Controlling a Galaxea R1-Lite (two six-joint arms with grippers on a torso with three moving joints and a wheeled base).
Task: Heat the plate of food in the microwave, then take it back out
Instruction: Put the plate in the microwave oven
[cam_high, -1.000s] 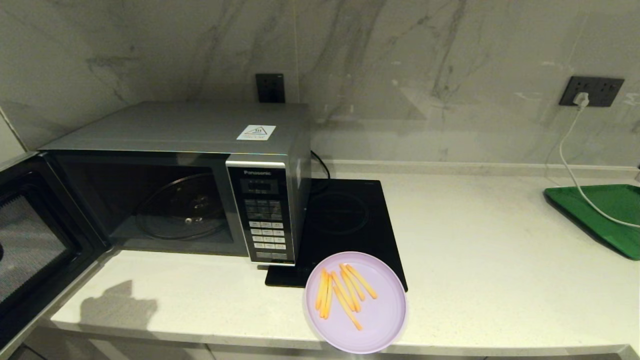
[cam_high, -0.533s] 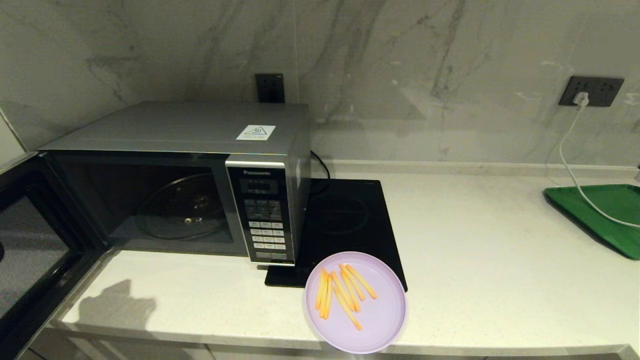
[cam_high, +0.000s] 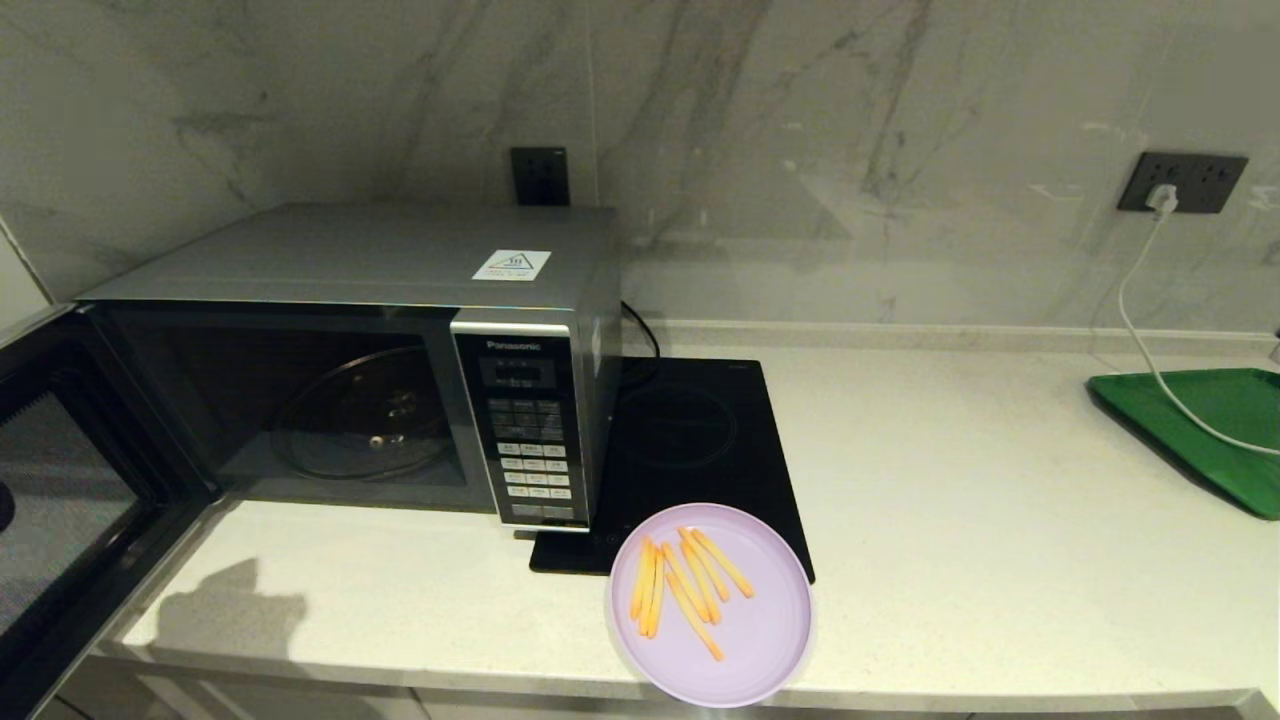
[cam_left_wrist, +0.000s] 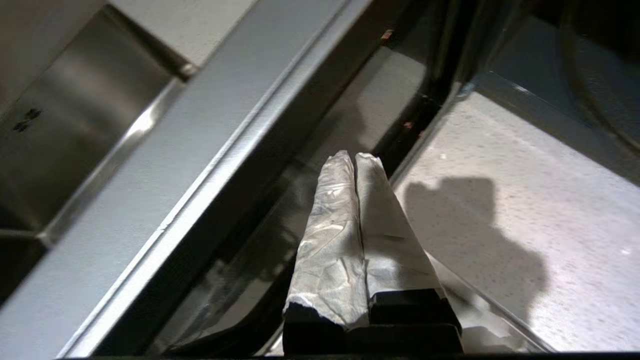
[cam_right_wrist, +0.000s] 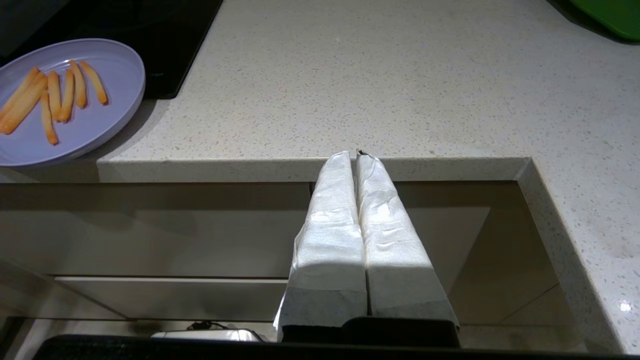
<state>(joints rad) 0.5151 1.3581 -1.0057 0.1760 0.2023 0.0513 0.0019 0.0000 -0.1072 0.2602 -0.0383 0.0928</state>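
The pale lilac plate with orange-yellow fries rests at the counter's front edge, partly on the black hob's corner. The silver Panasonic microwave stands at the left with its door swung open to the left, and the glass turntable inside is bare. My left gripper is shut and empty, hovering over the inner side of the open door, outside the head view. My right gripper is shut and empty, parked below the counter's front edge, right of the plate.
A flat black induction hob lies right of the microwave. A green tray sits at the far right with a white cable running to a wall socket. Pale stone counter stretches between hob and tray.
The microwave door has swung slightly back toward closed, and the shadow on the counter before the microwave has shifted a little. The plate has not moved.
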